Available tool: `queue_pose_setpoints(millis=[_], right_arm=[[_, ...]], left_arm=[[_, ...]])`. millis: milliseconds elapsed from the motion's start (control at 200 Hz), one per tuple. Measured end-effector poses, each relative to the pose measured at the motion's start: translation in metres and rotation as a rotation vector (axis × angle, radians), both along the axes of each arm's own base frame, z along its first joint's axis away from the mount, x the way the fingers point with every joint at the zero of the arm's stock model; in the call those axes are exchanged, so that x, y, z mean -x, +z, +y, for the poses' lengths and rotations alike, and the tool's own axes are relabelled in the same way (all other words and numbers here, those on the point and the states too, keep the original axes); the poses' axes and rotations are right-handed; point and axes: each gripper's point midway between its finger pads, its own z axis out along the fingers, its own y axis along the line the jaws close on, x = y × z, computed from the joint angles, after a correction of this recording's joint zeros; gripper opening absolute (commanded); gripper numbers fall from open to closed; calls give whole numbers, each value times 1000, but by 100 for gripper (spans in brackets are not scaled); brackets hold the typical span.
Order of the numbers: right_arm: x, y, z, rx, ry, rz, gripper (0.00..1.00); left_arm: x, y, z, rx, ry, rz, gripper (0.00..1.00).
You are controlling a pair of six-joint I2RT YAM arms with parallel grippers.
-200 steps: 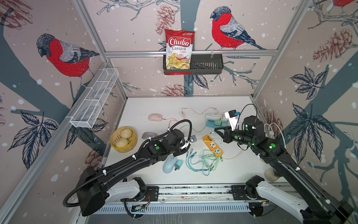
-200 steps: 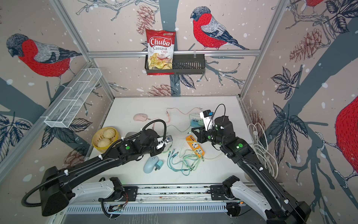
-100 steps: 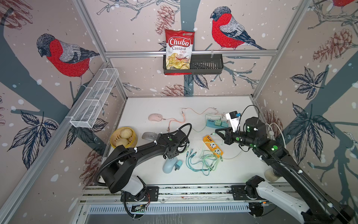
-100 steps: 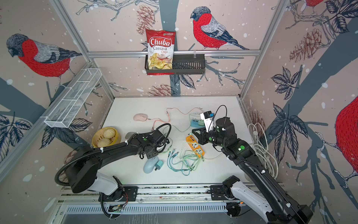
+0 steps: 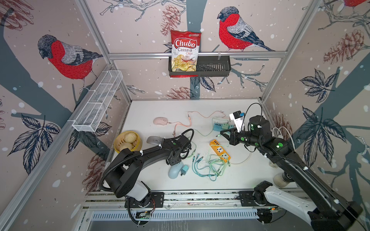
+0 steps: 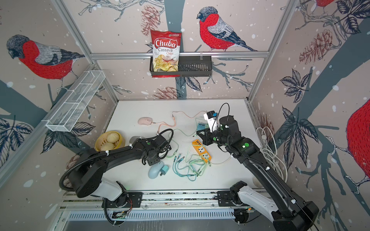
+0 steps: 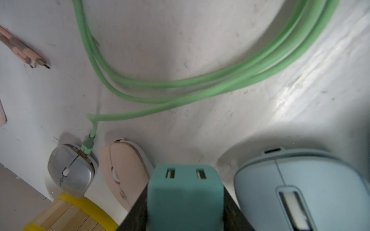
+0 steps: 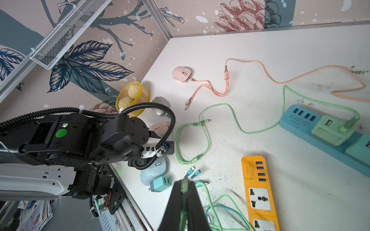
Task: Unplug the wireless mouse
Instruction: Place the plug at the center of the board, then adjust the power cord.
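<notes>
Near the left side of the white table (image 5: 152,109), just beside the yellow bamboo steamer (image 5: 138,146), the silver wireless mouse (image 7: 70,170) lies flat with a green plug (image 7: 88,144) seated in its front edge. A beige mouse (image 7: 124,174) lies just beside it, and a light blue mouse (image 7: 300,190) lies nearer the front rail with its charging port bare. The left gripper (image 5: 172,161) hangs just above the table beside the light blue mouse. The left wrist view shows its black fingers closed against the two sides of a teal USB charger (image 7: 185,200), whose two ports face outward. The right gripper (image 8: 184,181) hangs above the table between the orange power strip (image 5: 220,149) and the blue power strip (image 5: 217,126), well apart from the silver wireless mouse. Its fingers are pressed together on a pale green lead (image 8: 183,208). Farther back, a pink mouse (image 8: 182,74) has a pink cable (image 8: 226,80) plugged into it.
</notes>
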Motion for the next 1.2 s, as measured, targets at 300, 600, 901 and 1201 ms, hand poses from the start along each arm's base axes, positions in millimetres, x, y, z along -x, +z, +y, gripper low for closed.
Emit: queue_pose_setpoints(millis=[300,600,901,1201], right_arm=[[-4,0,1,23,4,-7,0],[-5,17,2,-6,1,-32,0],[14,91,-4,-196,-7,-150,0],[26,127,-12,-275,-17,-197,0]], left_arm=[[-29,84,-32,137,-3,-208,99],[9,208,-136,755,-303,-294,95],[17,160,-182,902,-382,-162,94],[30,176,-231,1150,-467,-52,90]])
